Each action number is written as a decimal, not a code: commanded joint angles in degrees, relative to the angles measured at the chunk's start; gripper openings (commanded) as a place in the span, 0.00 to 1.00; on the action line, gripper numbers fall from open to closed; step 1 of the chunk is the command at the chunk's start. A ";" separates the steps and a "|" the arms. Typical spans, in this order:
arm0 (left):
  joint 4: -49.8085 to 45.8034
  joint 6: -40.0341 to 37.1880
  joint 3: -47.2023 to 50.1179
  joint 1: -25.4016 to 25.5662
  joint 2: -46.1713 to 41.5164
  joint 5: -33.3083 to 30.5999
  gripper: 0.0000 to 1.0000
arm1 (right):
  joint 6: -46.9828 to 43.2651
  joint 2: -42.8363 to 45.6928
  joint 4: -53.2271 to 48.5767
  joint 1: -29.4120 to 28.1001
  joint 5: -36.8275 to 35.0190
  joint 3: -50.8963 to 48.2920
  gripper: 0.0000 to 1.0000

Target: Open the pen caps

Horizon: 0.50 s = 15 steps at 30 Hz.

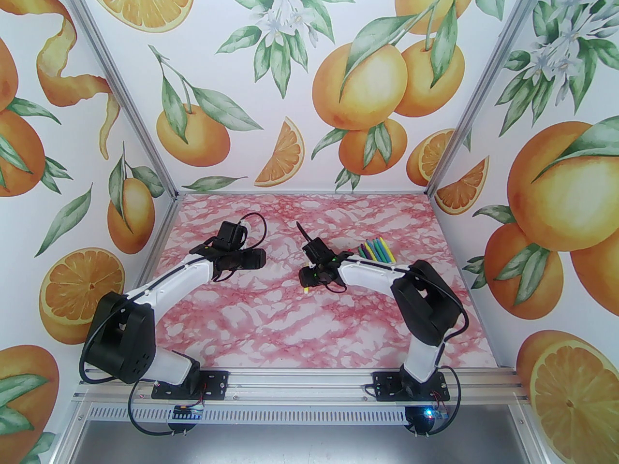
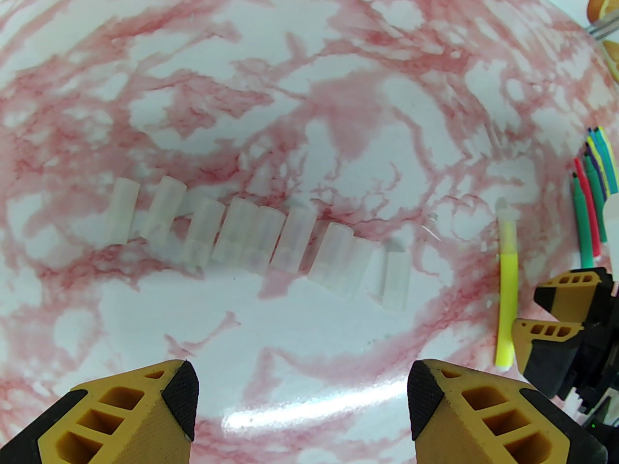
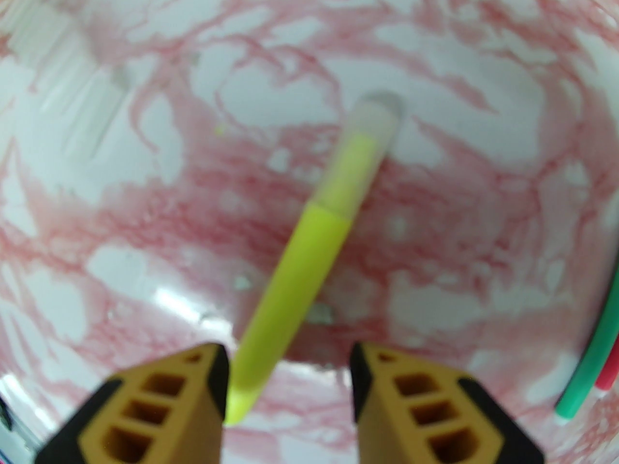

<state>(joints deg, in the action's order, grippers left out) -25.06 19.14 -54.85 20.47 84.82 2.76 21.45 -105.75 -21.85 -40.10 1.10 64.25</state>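
Top external view: find the pens (image 1: pixel 375 251) fanned in 1 bundle on the pink marble table (image 1: pixel 290 326), just beyond the right arm (image 1: pixel 372 271).

Left wrist view: the left gripper (image 2: pixel 302 404) stands open with nothing between its fingers. Ahead of it, 9 pen caps (image 2: pixel 263 239) lie loose in a row on the table, several touching. Right of the row, 1 yellow pen (image 2: pixel 506 302) lies with its cap (image 2: pixel 507 223) fitted, its other end at the right gripper (image 2: pixel 532 310).

Right wrist view: the right gripper's jaws stand apart, wider than the yellow pen. The pen's end sits between them, against 1 pad, unclamped.
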 commanded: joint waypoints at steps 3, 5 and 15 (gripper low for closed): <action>1.68 0.24 0.86 -0.45 -1.85 0.40 0.75 | 1.22 -2.29 -1.43 -0.76 0.66 2.62 0.47; 1.77 0.28 1.05 -0.47 -2.01 0.39 0.75 | 1.40 -2.89 -1.76 -0.85 0.40 2.79 0.47; 2.19 0.03 2.11 -0.80 -2.63 0.46 0.75 | 0.74 -6.28 -5.44 -1.70 -2.73 5.47 0.44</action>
<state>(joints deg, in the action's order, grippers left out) -24.18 19.14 -53.65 20.14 84.01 3.01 22.09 -109.93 -24.60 -41.01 0.27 67.99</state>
